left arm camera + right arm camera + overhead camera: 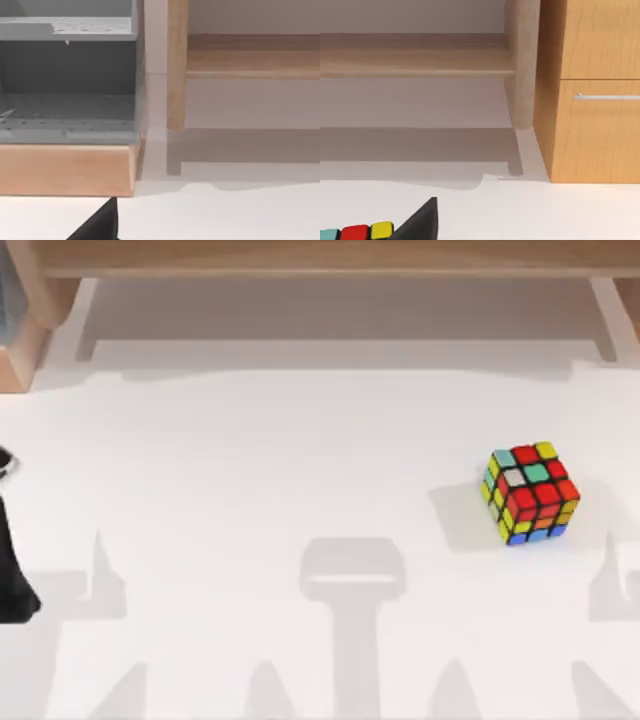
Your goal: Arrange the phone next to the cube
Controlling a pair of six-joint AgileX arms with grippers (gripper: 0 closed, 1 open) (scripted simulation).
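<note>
The left gripper [8,540] sits at the far left edge of the counter [250,470] in the top view, a dark shape partly cut off by the frame; whether it is open or closed cannot be told, and nothing can be seen in its hold. In the left wrist view a dark fingertip [102,222] pokes up over the white counter surface, facing a wooden-edged grey shelf unit [67,90] and a pale wooden post [176,65].

The cube [530,492] stands on the right part of the counter, well apart from the left gripper, resting flat and turned at an angle. Its upper face shows mostly red stickers with teal, yellow and one white; the lower sides show yellow, orange and blue. It casts a soft shadow to its left.

In the right wrist view a dark fingertip [420,222] of the right gripper rises just beside the top row of the cube, where teal, red and yellow stickers show. Beyond stand a wooden cabinet [595,90] with a metal drawer handle [607,96].
</note>
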